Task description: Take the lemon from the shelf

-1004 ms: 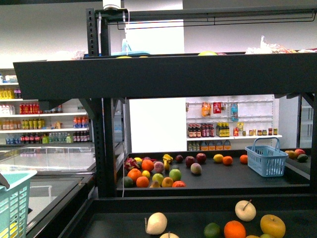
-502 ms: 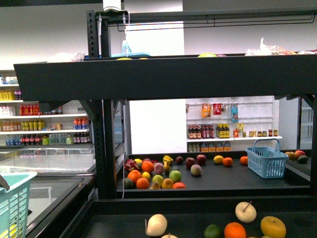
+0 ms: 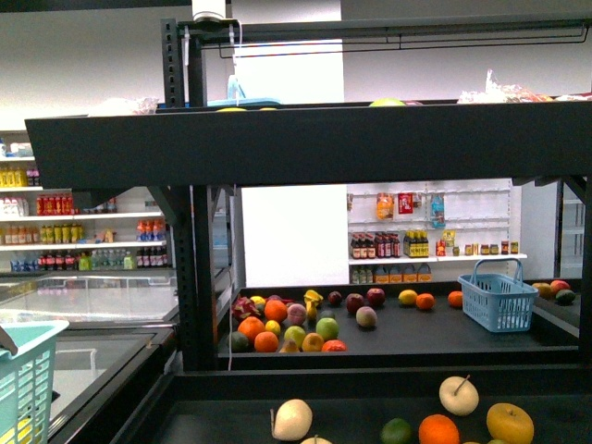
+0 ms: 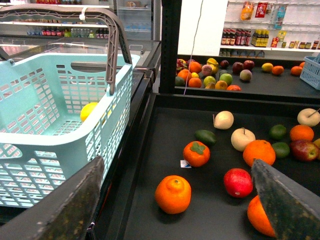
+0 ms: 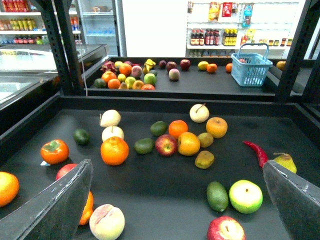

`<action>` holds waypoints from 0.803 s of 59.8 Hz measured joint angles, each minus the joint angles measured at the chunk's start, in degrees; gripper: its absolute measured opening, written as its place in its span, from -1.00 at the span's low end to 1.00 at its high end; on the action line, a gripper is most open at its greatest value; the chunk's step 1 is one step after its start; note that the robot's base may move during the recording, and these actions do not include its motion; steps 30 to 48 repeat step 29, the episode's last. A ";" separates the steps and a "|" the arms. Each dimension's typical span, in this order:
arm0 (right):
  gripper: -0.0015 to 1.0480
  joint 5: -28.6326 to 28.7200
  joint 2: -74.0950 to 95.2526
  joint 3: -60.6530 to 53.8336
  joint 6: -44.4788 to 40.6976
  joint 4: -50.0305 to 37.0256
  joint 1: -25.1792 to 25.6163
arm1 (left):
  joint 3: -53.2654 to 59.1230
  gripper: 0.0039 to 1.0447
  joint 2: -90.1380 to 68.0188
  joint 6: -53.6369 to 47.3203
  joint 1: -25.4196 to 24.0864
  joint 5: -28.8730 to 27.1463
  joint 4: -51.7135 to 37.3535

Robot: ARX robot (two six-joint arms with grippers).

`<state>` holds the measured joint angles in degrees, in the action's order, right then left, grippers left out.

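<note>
The shelf (image 3: pixel 305 143) is a black tiered stand with dark trays. On its near tray (image 5: pixel 165 195) lie mixed fruits. The lemon (image 5: pixel 188 143), a yellow, slightly orange roundish fruit, lies mid-tray between a red apple (image 5: pixel 166 145) and a brown-green fruit (image 5: pixel 205 139). A duller golden apple-shaped fruit (image 5: pixel 216 127) lies just behind it. My right gripper (image 5: pixel 177 162) is open and empty, above the tray short of the lemon. My left gripper (image 4: pixel 176 165) is open and empty over the tray's left part (image 4: pixel 150 150), above an orange (image 4: pixel 173 194).
A light blue basket (image 4: pixel 60 80) with a grey handle stands left of the tray and holds a bright yellow fruit (image 4: pixel 89 111). A red chilli (image 5: pixel 256 151), green fruits and oranges lie around. A further tray carries more fruit and a blue basket (image 3: pixel 498 296).
The near fruits sit a touch lower in the front view, so that view has shifted slightly. No fruit has moved on the trays.
</note>
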<state>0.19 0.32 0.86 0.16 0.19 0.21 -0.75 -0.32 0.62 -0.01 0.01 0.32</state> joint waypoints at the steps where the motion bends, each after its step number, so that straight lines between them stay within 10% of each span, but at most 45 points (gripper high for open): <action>1: 0.95 0.00 0.00 0.00 0.00 0.00 0.00 | 0.00 0.88 0.00 0.00 0.00 -0.02 0.00; 48: 0.95 0.00 0.00 0.00 0.00 0.00 0.00 | 0.00 0.86 0.00 -0.09 0.00 0.00 0.00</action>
